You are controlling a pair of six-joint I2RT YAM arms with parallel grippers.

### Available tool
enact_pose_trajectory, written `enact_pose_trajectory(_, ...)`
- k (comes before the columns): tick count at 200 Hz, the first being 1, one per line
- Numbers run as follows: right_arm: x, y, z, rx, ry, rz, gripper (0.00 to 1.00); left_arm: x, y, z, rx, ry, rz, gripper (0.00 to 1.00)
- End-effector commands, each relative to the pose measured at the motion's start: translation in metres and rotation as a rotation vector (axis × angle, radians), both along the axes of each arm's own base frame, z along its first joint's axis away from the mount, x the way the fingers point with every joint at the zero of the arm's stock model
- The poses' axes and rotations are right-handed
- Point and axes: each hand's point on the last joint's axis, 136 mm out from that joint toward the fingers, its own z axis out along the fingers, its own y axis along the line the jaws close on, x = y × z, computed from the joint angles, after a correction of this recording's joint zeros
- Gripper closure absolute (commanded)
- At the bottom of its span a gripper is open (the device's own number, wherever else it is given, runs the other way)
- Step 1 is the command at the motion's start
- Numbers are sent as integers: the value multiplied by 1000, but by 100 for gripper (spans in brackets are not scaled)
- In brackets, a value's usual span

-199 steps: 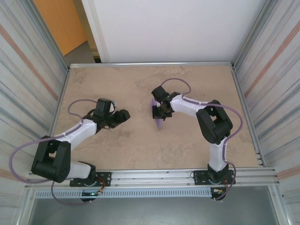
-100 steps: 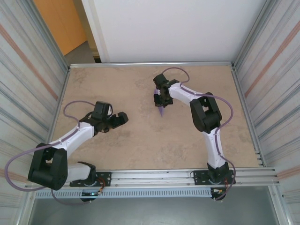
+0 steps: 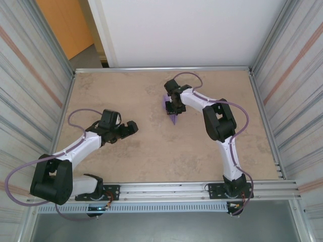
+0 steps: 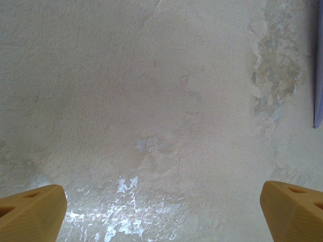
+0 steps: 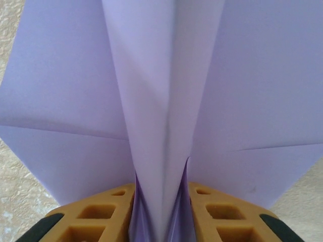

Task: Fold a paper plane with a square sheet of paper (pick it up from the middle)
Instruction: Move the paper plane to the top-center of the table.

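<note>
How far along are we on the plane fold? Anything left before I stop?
Done: the paper plane looks fully folded, with creased wings on both sides and a raised centre keel. In hand: the right gripper is opening around that keel, out over the far middle of the table. The left gripper is open over bare tabletop, holding nothing. Left: probably just finishing letting go of the plane.
</note>
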Motion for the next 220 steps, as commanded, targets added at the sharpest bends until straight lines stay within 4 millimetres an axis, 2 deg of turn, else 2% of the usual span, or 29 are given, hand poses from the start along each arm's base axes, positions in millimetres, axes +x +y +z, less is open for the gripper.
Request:
enact_pose_trajectory(1,-10,-14,-32,-119,45,5,66,-2,5,0,21,9,9,1)
enact_pose_trajectory(59,-14,-14,-43,-141,31,-18,56,-3,4,-3,19,20,3,1)
enact_pose_trajectory(106,-13,-18,-45,-148,18,-51,52,-4,4,-5,20,22,4,1)
enact_pose_trajectory(220,-1,-25,-51,-167,-3,-79,41,-2,3,-5,18,25,-2,1)
